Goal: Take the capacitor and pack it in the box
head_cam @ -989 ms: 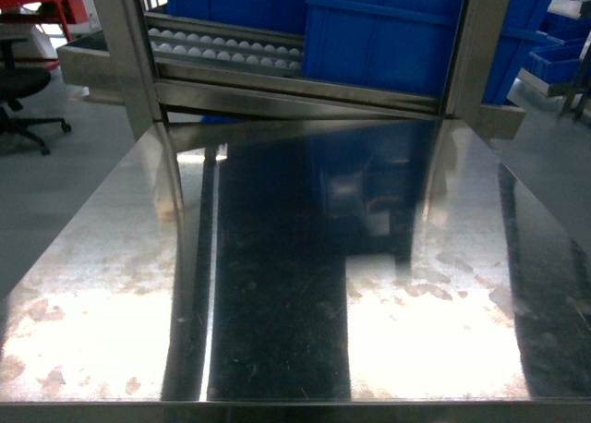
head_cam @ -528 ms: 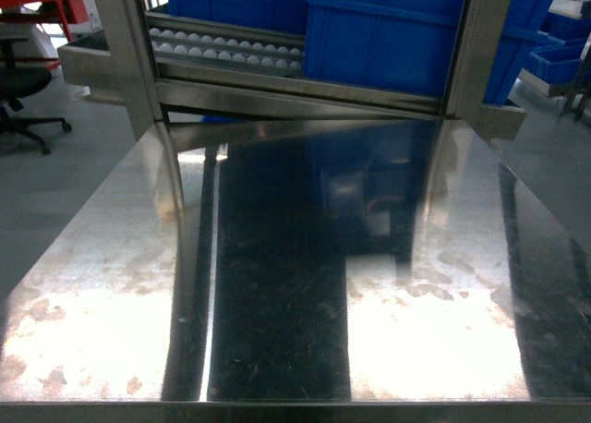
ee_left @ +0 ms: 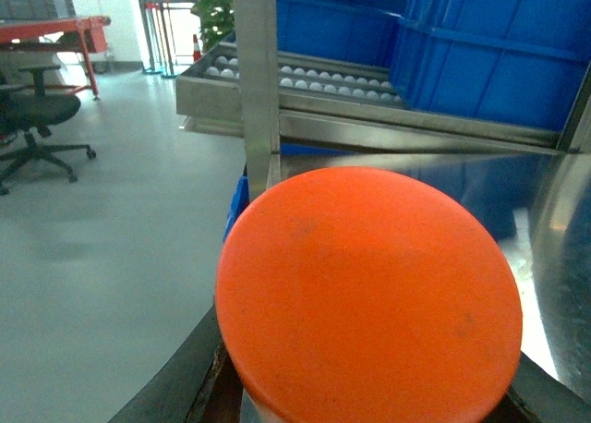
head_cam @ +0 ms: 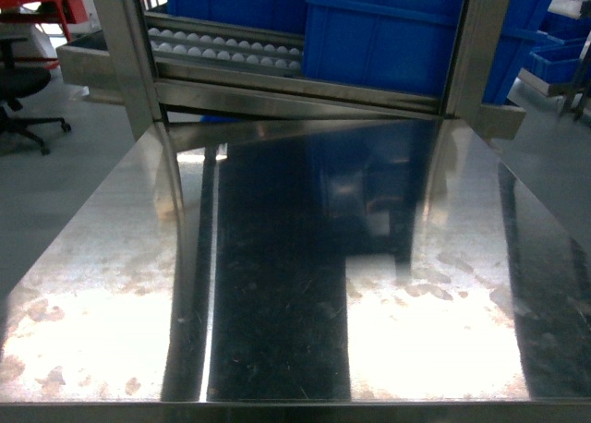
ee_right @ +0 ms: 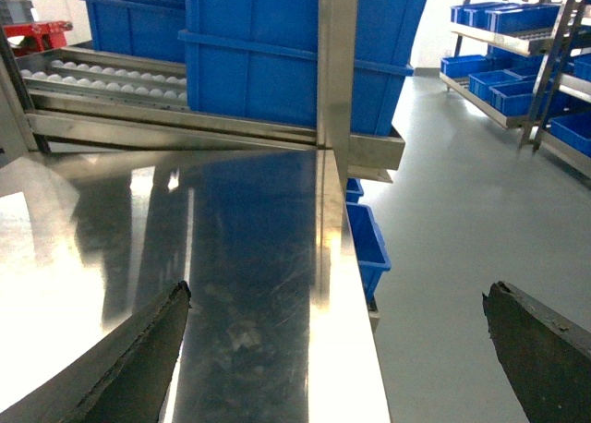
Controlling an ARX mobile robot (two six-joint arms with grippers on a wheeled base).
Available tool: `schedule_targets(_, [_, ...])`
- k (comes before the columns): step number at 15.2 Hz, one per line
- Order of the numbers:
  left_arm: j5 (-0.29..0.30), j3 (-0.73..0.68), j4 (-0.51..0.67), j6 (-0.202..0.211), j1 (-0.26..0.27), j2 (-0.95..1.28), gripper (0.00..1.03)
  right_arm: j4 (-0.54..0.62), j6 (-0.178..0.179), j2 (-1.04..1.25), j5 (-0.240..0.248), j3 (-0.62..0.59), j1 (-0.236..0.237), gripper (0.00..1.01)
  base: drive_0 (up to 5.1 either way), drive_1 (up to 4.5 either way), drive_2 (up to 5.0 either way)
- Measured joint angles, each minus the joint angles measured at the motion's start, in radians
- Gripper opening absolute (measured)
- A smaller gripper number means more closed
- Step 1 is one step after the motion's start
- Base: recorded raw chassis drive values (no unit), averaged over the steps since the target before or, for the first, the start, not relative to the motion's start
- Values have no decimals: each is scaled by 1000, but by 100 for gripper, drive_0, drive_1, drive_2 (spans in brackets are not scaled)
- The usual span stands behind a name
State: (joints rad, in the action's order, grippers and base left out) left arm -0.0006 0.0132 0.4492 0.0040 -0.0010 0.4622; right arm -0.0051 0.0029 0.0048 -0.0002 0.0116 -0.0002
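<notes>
Right hand [ee_right: 332,349] hung with its two dark fingers spread wide, one over the steel surface [ee_right: 249,257] near its right edge, the other out over the grey floor [ee_right: 462,211]. Left hand's fingers were largely hidden behind an orange disc [ee_left: 369,289] filling the left wrist view, the capacitor held in its grip. Blue bins [head_cam: 388,35] stood on the roller rack [head_cam: 222,49] beyond the surface's far edge. No box to pack appeared.

This was a factory or warehouse floor: a stainless steel counter [head_cam: 277,284], blue bins [head_cam: 388,35] on a roller rack [head_cam: 222,46] at the far side, shelving [ee_right: 517,44] stocked with more bins on the right.
</notes>
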Motion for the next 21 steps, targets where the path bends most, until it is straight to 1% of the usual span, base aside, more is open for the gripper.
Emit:
schedule_targets(1, [0, 0, -45, 0, 0, -60, 46, 0, 0, 0, 0, 0, 0, 98, 0, 0, 0])
schedule_targets(4, [0, 0, -138, 0, 0, -147, 46, 0, 0, 0, 0, 0, 0, 98, 0, 0, 0])
schedule_targets(6, [0, 0, -184, 0, 0, -196, 46, 0, 0, 0, 0, 0, 0, 98, 0, 0, 0])
schedule_targets(12, [0, 0, -275, 0, 0, -287, 46, 0, 0, 0, 0, 0, 0, 98, 0, 0, 0])
schedule_targets(14, [0, 1, -457, 0, 0, -452, 45, 0, 0, 0, 0, 0, 0, 98, 0, 0, 0])
schedule_targets(21, [0, 1, -455, 0, 0, -457, 45, 0, 0, 0, 0, 0, 0, 98, 0, 0, 0])
